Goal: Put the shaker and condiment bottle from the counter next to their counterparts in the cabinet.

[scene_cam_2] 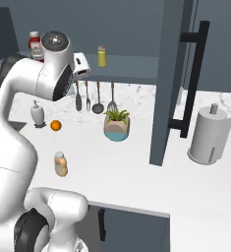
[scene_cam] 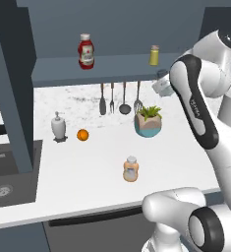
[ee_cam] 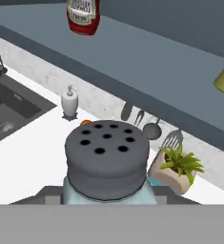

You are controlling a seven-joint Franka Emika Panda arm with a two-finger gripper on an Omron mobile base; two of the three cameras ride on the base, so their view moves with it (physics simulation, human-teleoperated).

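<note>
The pale blue-grey shaker (ee_cam: 107, 157) with its dark holed cap sits close up in the hand view, held off the counter in my gripper (scene_cam: 162, 84), which is shut on it just below the right end of the cabinet shelf (scene_cam: 117, 66). The finger tips show on either side of it. On the shelf stand the red ketchup bottle (scene_cam: 86, 51) at the left and the yellow shaker (scene_cam: 154, 55) at the right, just above my hand (scene_cam_2: 80, 66). The peach-orange condiment bottle (scene_cam: 130, 169) stands upright on the white counter, near its front edge.
A potted plant (scene_cam: 148, 122), an orange (scene_cam: 82, 134) and a soap dispenser (scene_cam: 58, 126) stand on the counter. Utensils (scene_cam: 119, 98) hang under the shelf. A sink (scene_cam: 4, 172) lies at the left. An open cabinet door (scene_cam_2: 168, 83) and a paper towel roll (scene_cam_2: 209, 134) stand at the right.
</note>
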